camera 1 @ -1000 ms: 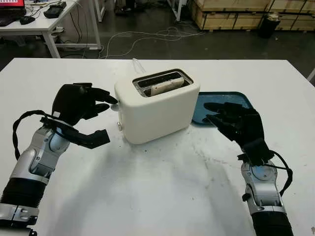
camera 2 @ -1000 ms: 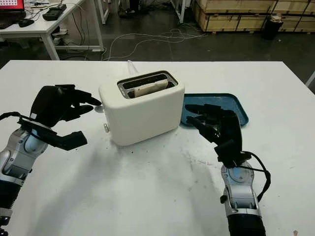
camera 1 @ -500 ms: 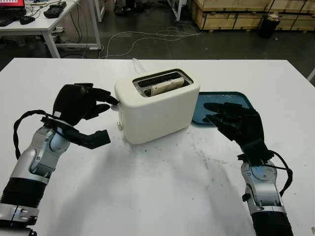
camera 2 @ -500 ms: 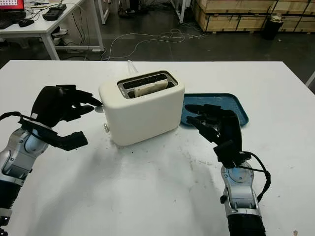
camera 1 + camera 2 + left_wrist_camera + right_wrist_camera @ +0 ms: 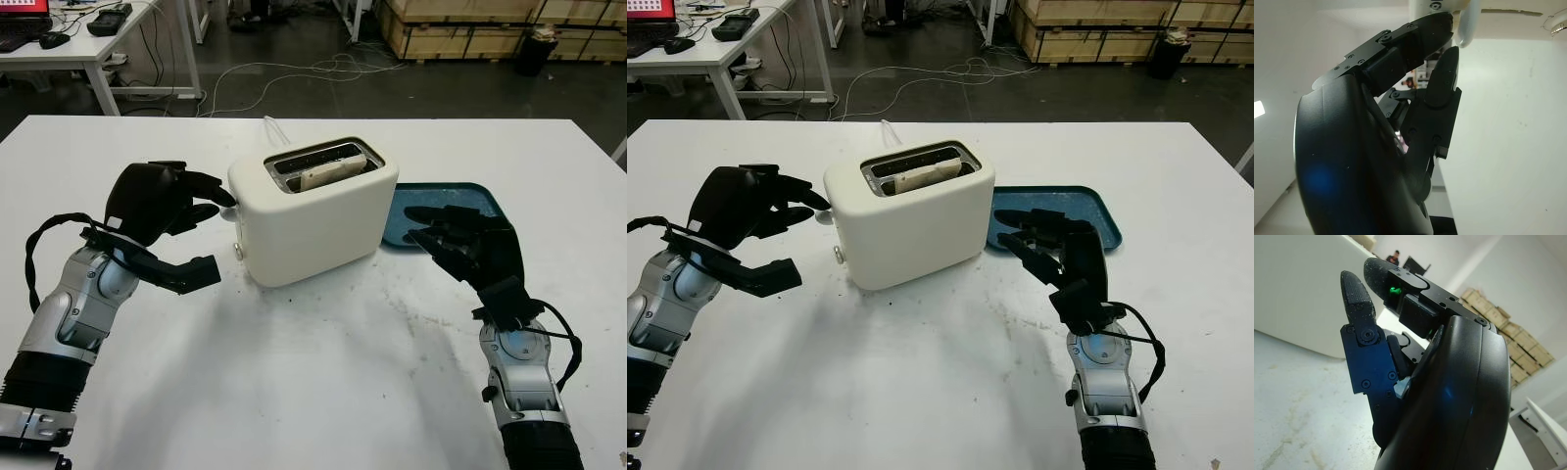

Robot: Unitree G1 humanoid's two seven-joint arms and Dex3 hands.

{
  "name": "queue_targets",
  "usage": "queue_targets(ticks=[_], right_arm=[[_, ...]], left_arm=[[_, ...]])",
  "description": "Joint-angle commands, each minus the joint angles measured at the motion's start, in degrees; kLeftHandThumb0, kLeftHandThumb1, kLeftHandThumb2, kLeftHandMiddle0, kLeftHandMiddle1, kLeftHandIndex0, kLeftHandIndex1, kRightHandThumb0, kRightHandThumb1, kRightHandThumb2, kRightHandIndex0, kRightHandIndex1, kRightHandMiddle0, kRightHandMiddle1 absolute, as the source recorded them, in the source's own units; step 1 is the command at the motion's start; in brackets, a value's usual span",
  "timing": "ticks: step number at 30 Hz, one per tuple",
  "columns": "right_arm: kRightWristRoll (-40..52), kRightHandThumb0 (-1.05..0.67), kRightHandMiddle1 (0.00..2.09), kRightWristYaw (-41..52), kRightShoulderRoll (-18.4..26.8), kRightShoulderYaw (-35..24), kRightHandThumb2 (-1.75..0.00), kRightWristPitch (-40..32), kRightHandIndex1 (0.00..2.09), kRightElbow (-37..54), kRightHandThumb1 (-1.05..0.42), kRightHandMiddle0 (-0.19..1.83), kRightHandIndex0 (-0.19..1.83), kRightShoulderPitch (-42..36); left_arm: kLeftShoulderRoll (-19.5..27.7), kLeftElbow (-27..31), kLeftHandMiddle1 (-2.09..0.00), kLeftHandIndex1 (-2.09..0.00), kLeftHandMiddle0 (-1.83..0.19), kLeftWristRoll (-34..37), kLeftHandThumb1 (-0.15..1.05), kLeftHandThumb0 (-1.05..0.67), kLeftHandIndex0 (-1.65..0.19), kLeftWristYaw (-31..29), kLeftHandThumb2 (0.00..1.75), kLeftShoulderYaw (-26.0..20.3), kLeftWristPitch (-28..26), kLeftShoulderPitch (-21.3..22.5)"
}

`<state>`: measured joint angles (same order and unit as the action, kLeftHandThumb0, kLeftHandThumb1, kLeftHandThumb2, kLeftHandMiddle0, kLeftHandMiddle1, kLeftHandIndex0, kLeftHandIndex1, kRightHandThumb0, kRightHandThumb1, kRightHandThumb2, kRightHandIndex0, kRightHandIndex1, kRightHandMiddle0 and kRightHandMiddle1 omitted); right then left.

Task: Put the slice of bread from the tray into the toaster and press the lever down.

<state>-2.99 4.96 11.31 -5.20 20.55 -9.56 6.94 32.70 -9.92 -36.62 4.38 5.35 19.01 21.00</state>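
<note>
The white toaster (image 5: 313,220) stands mid-table with the slice of bread (image 5: 333,173) sitting low in its slot. My left hand (image 5: 220,235) is at the toaster's left end, open, its upper fingertips (image 5: 223,199) against the white lever (image 5: 231,210) and its thumb lower, apart from the toaster. In the left wrist view the fingers (image 5: 1442,78) reach up to the lever knob (image 5: 1468,24). My right hand (image 5: 431,227) hovers open to the right of the toaster, over the near edge of the teal tray (image 5: 475,196).
A white cable (image 5: 272,129) runs from behind the toaster. The bare table top (image 5: 323,362) in front shows grey scuffs. Beyond the far edge lie floor cables, a desk at back left and wooden crates at back right.
My left hand has held still at the lever. The bread, the toaster and my right hand stay where they were.
</note>
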Motion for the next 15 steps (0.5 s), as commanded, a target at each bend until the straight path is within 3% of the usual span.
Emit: queue_targets(ticks=[1,15], right_arm=[[-0.1,-0.41,0.0,-0.4,0.3,-0.2,0.0,1.2,0.65,0.0,-0.85,1.15,1.02,0.0],[-0.5,-0.42,0.0,-0.7,0.4,-0.2,0.0,-0.3,0.65,1.5,-0.85,1.15,1.02,-0.6]], left_arm=[[0.0,-0.5,-1.35,-0.4,-0.78,-0.4,0.91,-0.16,-1.05,0.4,0.0,0.6,0.2,1.5],[-2.7,-2.1,-1.45,-0.55,-0.72,0.6,0.92,-0.16,-0.95,-0.2,0.02,2.6,-0.6,1.1]])
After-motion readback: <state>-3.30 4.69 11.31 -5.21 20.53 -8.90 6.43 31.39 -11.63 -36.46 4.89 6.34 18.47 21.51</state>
